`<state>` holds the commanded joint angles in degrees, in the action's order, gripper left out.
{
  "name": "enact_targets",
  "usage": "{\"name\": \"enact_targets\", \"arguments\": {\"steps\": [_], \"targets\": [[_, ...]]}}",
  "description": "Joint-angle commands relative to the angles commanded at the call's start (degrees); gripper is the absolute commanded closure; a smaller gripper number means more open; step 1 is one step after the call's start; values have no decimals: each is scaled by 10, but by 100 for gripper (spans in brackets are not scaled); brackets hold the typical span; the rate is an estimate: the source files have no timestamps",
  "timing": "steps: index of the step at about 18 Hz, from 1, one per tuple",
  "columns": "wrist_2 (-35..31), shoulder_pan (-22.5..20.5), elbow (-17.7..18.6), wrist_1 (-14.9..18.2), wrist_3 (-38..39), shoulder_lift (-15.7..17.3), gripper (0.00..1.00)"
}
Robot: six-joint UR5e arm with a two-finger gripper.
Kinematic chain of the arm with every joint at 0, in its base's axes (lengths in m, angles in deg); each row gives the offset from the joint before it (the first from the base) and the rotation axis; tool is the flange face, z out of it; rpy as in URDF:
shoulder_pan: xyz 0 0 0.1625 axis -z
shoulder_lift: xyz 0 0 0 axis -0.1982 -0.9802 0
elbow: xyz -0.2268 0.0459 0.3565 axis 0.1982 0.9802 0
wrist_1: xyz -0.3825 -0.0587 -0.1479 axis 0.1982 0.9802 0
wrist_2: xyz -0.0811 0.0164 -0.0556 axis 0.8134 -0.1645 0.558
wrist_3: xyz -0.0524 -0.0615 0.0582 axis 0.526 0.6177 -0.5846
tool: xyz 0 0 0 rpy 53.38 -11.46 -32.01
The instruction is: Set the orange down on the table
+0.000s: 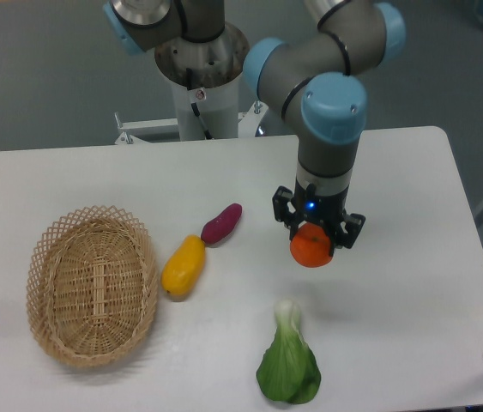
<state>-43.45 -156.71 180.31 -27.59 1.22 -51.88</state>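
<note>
At your far left sits the basket [93, 283], with nothing in it. Next come the yellow fruit [183, 266] and the purple sweet potato [221, 223], lying close together on the table [413, 283]. Right of those, the bok choy [288, 365] lies near the front edge. Above it hangs the gripper [314, 245], its jaws pinching the orange [311, 247] from both sides. You have the orange held over bare tabletop between the sweet potato and the right edge; whether it touches the surface, you cannot tell from this view. By my reading, 1 step is left: lower it if needed, release, and lift clear.
</note>
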Motion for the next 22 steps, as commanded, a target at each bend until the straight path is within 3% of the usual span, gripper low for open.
{"name": "enact_targets", "arguments": {"steps": [5, 16, 22], "targets": [[-19, 3, 28, -13, 37, -26, 48], [-37, 25, 24, -12, 57, -53, 47], [-37, 25, 22, -12, 58, -53, 39]]}}
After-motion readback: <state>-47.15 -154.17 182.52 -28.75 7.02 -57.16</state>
